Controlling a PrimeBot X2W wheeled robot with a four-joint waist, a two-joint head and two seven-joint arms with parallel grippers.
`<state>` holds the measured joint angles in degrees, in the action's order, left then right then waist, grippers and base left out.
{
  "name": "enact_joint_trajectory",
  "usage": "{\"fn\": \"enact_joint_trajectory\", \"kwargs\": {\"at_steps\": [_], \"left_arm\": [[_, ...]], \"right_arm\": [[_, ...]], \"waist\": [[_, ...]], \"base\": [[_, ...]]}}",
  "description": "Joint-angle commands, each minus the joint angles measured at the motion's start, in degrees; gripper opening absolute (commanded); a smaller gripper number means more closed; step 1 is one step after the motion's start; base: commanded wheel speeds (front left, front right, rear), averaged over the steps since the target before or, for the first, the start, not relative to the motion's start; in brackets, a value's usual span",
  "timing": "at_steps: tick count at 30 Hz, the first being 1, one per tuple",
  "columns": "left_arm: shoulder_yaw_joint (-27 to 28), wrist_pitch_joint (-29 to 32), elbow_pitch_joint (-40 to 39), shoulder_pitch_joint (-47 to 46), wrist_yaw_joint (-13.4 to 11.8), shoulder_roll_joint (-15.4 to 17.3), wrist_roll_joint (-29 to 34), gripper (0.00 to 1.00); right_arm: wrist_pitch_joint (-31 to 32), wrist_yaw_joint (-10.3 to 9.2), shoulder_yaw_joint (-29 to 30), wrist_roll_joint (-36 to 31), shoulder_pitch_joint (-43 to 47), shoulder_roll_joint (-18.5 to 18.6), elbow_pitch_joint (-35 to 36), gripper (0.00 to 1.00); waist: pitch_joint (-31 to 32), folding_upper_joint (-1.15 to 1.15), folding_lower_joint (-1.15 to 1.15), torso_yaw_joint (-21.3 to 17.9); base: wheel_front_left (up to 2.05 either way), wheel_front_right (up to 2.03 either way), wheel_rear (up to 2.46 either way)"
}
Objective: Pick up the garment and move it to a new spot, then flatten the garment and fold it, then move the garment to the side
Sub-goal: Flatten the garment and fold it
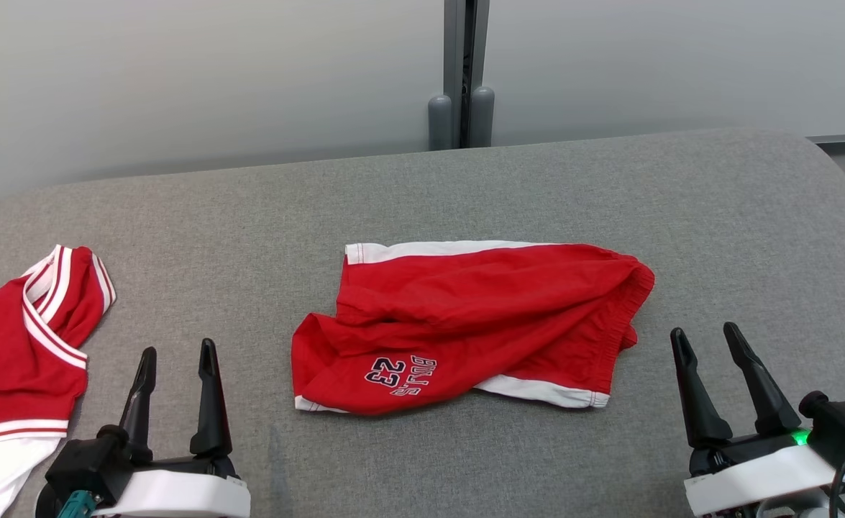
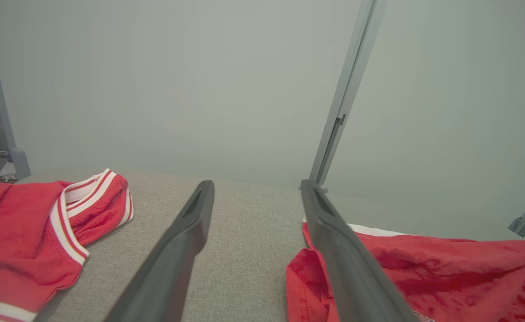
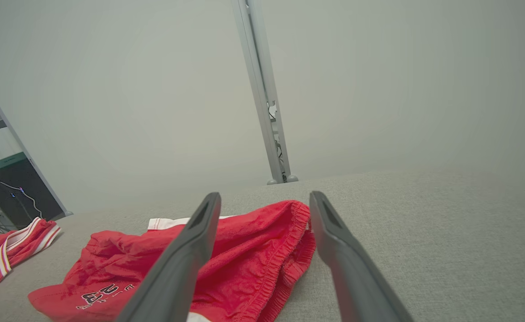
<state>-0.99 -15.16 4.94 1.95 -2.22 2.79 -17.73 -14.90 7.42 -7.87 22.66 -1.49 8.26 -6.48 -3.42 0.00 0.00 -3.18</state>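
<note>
Long dark tapered jaws, black mounts [image 1: 95, 460], white wrist housings [image 1: 177, 496], teal connectors [image 1: 77, 506], green light [image 1: 798, 436], black cable [image 1: 843, 464].

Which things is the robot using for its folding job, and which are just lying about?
For the job: red shorts, left pincer, right pincer, both open and empty.
Just lying about: red-and-white jersey, grey post behind.

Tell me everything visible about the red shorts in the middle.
The shorts are red, of thin soft-looking cloth, with white side stripes along the far and near edges. They lie sideways and rumpled on the grey pad, gathered elastic waistband toward the right, leg hems toward the left. A dark, white-edged print with 23 sits sideways near the left front. Only the pad touches them; the left pincer and right pincer stand open, apart from them.
</note>
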Motion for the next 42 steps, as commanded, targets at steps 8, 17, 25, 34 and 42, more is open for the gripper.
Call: {"fn": "enact_joint_trajectory", "kwargs": {"at_steps": [8,17,25,34,42], "left_arm": [[0.04,-0.15,5.03,-1.36,3.64,0.16,1.36,1.0],[-1.13,0.5,14.0,-4.35,6.72,1.23,-0.95,1.0],[-3.62,7.58,18.01,-6.63,7.95,3.7,-1.12,1.0],[-9.83,16.31,17.79,-7.81,9.34,6.71,-1.77,1.0],[-15.25,20.01,15.29,-9.42,9.75,9.39,-4.32,1.0]], "right_arm": [[-0.2,0.13,-3.3,4.53,-1.0,1.87,-4.16,1.0],[1.43,0.13,-8.7,8.76,-3.76,3.9,-8.19,1.0],[4.63,0.13,-12.23,12.31,-6.93,4.92,-12.16,1.0],[7.82,0.13,-17.81,16.7,-9.45,6.34,-14.73,1.0],[8.26,0.13,-21.68,19.63,-12.76,7.25,-16.77,1.0]], "waist": [[-0.16,0.0,0.0,-0.24],[-1.56,0.0,0.0,-0.93],[-2.42,0.0,0.0,-1.17],[-3.79,0.0,0.0,-0.92],[-5.58,0.0,0.0,-1.18]], "base": [[0.0,0.0,0.0],[0.0,0.0,0.0],[0.0,0.0,0.0],[0.0,0.0,0.0],[0.0,0.0,0.0]]}}
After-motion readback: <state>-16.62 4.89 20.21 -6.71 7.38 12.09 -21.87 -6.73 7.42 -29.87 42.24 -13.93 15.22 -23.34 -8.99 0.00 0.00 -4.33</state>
